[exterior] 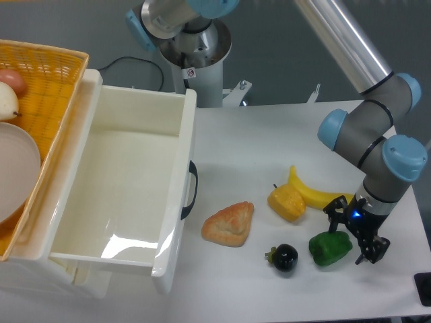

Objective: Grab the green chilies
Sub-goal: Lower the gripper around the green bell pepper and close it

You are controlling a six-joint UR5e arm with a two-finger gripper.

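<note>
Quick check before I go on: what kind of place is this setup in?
Probably a robotics lab bench: the arm's base is bolted by a white table holding toy food, like the green chilies, and a white bin.

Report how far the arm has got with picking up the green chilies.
Done: the two-finger gripper has come close to the glossy green pepper-shaped plastic toy and sits low at its right side. In hand: nothing yet; the toy rests on the white table, between the small black round fruit and the gripper. The fingers are open; whether they are around it yet cannot be told. Left: close on it and lift.
</note>
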